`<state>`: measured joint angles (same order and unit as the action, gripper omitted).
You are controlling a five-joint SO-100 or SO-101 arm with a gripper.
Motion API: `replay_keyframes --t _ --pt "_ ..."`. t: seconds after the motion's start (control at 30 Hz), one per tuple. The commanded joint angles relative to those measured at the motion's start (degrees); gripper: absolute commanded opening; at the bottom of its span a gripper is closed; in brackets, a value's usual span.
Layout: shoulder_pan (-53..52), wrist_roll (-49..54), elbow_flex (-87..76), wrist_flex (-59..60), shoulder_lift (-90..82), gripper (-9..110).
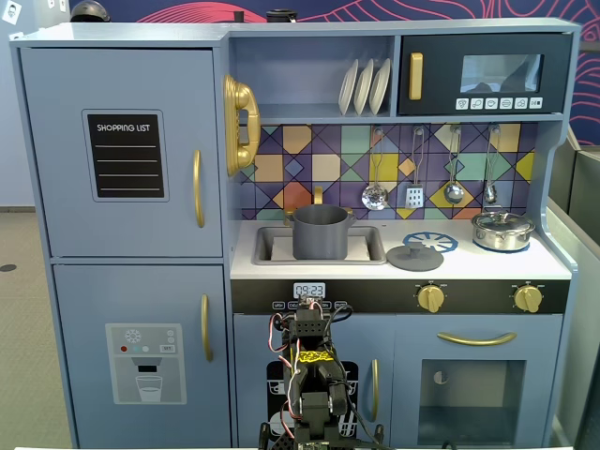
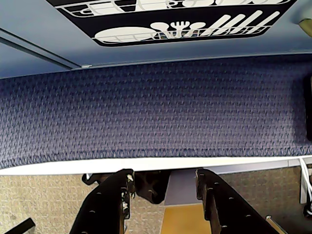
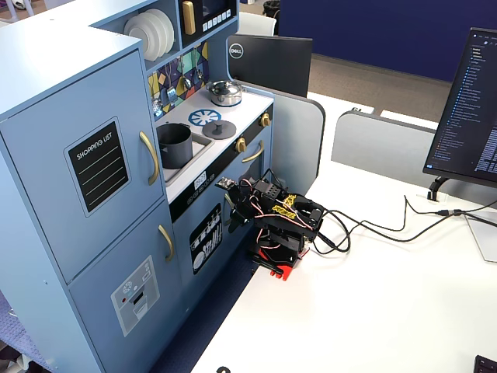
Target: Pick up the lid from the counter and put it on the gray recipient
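The dark gray lid (image 1: 414, 256) lies flat on the toy kitchen counter, just right of the sink; it also shows in the other fixed view (image 3: 220, 128). The gray pot (image 1: 322, 232) stands uncovered in the sink, also seen from the side (image 3: 175, 144). My arm (image 1: 314, 370) is folded low in front of the lower cabinet, just below the counter (image 3: 276, 221). In the wrist view my gripper (image 2: 164, 179) is open and empty, pointing down past the white table edge at the blue carpet.
A shiny steel pot with its lid (image 1: 502, 230) stands on the counter at the right. Utensils (image 1: 413, 195) hang above the counter. The arm's base sits on a white table (image 3: 373, 295) with cables and a monitor (image 3: 470, 109).
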<state>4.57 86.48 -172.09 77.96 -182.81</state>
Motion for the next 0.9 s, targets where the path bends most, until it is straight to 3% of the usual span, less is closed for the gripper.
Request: replay_keyframes --t 0.0,0.5,0.67,0.87 --pt "-9.6 4.0 0.1 9.1 0.6 0" --pt "-10.3 7.0 2.9 -6.7 1.9 0" --pt "-7.1 2.2 21.9 -9.2 15.4 0" --pt "-6.1 5.4 51.6 -9.5 30.4 0"
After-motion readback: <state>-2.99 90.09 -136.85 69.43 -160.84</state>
